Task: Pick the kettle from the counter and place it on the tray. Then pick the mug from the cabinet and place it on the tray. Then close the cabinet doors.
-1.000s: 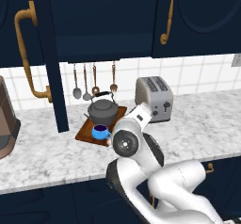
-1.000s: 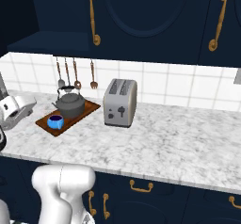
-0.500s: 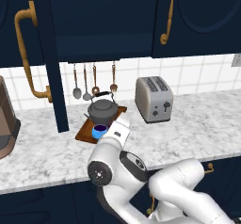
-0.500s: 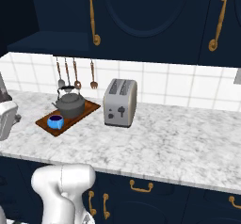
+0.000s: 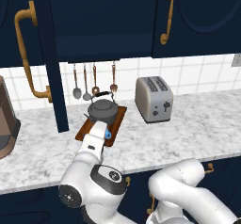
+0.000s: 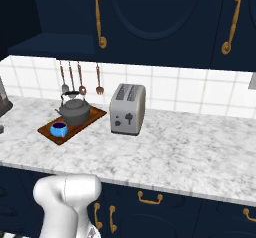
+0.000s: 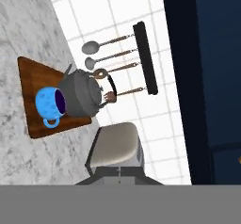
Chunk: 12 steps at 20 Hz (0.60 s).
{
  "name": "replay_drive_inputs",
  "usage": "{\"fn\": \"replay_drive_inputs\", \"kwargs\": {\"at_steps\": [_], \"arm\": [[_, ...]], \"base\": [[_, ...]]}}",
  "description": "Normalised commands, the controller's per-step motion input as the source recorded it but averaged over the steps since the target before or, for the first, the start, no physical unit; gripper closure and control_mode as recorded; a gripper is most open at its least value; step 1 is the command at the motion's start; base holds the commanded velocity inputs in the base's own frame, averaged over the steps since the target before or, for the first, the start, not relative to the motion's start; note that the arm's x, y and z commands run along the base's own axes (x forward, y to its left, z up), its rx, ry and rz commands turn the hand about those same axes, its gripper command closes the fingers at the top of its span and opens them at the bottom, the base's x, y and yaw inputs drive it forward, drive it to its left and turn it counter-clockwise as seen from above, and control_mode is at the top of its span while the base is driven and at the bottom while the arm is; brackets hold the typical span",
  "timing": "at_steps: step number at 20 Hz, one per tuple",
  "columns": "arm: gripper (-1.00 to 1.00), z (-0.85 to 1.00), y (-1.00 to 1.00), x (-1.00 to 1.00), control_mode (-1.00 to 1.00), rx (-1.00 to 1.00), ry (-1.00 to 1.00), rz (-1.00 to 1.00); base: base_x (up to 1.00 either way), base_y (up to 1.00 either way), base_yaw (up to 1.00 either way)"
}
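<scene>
The dark grey kettle (image 5: 102, 109) (image 6: 75, 110) (image 7: 82, 93) stands on the reddish-brown tray (image 5: 119, 118) (image 6: 89, 118) (image 7: 29, 79) on the marbled counter (image 5: 179, 129) (image 6: 175, 152). The blue mug (image 6: 59, 129) (image 7: 48, 104) sits upright on the tray's front end beside the kettle. In the left base view my white wrist (image 5: 96, 142) hangs in front of the tray and covers most of the mug. My gripper is shut, its fingers are together, and nothing shows in it. The cabinet (image 6: 50, 42) stands open, with one navy door (image 5: 49, 68) swung out at the left.
A silver toaster (image 5: 154, 98) (image 6: 127, 109) (image 7: 117, 148) stands right of the tray. Several utensils (image 5: 87, 84) (image 6: 72, 79) hang on the tiled wall behind the kettle. A brown appliance (image 5: 5, 122) sits at the counter's left end. Shut navy doors (image 6: 160, 17) fill the upper right.
The arm has swung down and to the left, and the hand has left the right base view's left edge. Kettle, mug and tray have not moved.
</scene>
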Motion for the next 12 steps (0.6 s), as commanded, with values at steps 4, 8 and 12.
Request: {"fn": "replay_drive_inputs", "kwargs": {"at_steps": [4,8,12], "arm": [[1.0,0.0,0.77,-0.03,-1.0,-0.2,0.0,-0.08],[1.0,0.05,0.62,0.0,-1.0,-0.18,0.0,-0.08],[1.0,0.0,0.61,0.0,-1.0,-0.2,0.0,-0.07]], "base": [[0.0,0.0,0.0],[0.0,0.0,0.0],[0.0,0.0,0.0]]}}
